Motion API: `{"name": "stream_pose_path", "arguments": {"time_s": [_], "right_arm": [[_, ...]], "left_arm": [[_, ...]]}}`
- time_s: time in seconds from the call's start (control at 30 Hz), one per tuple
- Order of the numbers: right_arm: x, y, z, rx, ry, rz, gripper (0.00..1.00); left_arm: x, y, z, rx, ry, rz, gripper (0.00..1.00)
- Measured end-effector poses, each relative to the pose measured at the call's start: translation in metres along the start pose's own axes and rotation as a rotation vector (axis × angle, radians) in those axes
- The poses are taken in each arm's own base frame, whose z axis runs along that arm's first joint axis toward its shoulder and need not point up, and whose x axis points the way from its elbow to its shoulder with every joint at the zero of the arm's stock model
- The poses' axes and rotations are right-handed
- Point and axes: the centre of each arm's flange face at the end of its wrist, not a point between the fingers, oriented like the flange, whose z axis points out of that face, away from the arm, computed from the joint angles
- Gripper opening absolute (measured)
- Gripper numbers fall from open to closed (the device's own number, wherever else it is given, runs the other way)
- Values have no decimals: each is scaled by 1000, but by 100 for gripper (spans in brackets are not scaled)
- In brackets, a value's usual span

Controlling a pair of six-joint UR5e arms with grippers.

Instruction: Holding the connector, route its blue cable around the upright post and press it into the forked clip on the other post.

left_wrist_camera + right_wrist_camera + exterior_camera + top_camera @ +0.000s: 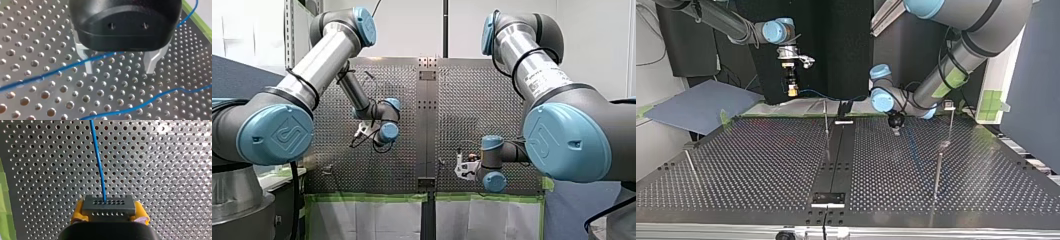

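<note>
Where visible, connector (108,206) between my right fingers (78,211)

Perforated table (761,165), dark centre strip (837,155), thin upright posts (826,119), blue cable (98,165) across it (green tape (367,198) edging)

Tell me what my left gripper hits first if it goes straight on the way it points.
Your left gripper would likely meet the blue cable crossing between its open fingers first, then the perforated table behind it, though depth is unclear.
</note>
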Motion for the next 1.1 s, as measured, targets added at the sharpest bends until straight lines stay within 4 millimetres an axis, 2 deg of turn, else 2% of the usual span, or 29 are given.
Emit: {"name": "stream_pose_path", "arguments": {"time_s": [0.13,0.37,0.7,0.97,1.1], "right_arm": [[0,-1,0,2,0,1,0],[0,-2,0,3,-1,1,0],[0,-2,-1,4,0,2,0],[0,-3,-1,5,-3,2,0],[0,-3,-1,5,-2,2,0]], "left_arm": [[4,-4,2,7,6,11,100],[15,-24,4,23,45,68,100],[60,-48,3,55,126,143,100],[74,-55,1,93,148,186,100],[91,-63,-2,122,175,232,100]]}}
